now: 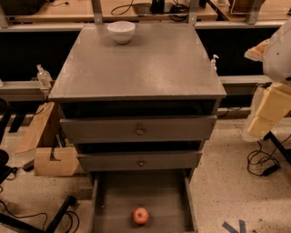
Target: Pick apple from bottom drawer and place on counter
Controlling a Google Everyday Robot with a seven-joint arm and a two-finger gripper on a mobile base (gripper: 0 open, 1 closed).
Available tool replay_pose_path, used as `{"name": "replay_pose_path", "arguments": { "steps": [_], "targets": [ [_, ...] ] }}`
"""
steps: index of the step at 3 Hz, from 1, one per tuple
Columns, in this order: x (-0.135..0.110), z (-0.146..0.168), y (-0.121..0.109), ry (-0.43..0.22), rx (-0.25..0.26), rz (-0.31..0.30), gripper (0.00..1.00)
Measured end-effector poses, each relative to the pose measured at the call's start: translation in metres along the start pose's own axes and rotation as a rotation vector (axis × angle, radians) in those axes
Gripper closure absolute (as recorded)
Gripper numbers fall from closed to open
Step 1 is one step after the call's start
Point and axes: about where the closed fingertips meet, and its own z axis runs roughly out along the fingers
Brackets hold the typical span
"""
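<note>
The apple (pixel 140 215) lies on the floor of the bottom drawer (pixel 113 195), which is pulled out toward me. It sits about midway between the two side walls and touches neither of them. It is red-orange, with a paler patch on top.

Above it are two wider drawers, each with a small round knob. The middle drawer (pixel 113 161) stands a little proud of the cabinet. The top drawer (pixel 100 129) is above it, with a dark gap over each of them.

The worktop (pixel 150 68) is a broad grey metal sheet with a dull shine. A white bowl (pixel 121 31) stands upright on it near the back edge, left of centre.

My fingers (pixel 268 113) are at the right edge of the view, beside the cabinet and level with the top drawer. They are well apart from the apple and clear of the worktop. From here they look like pale cream blocks under a rounded white part of my arm (pixel 282 50). I cannot tell whether they are spread or closed, and I see nothing in them.

A cardboard box (pixel 54 160) stands on the speckled floor left of the cabinet. A small clear bottle (pixel 43 75) is on the ledge behind the box. Black cables (pixel 263 166) trail over the floor on the right. Wooden tables (pixel 68 9) run along the back.
</note>
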Motion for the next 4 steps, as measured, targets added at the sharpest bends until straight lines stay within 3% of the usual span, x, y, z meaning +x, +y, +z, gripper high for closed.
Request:
{"name": "replay_pose_path", "arguments": {
  "steps": [1,2,3,4],
  "targets": [
    [0.008,0.036,0.025,-0.092,-0.011,0.005,0.00],
    [0.042,0.134,0.084,-0.294,-0.093,0.076,0.00],
    [0.046,0.202,0.087,-0.501,-0.070,0.157,0.00],
    [0.044,0.308,0.062,-0.697,-0.008,0.156,0.00]
  ]
}}
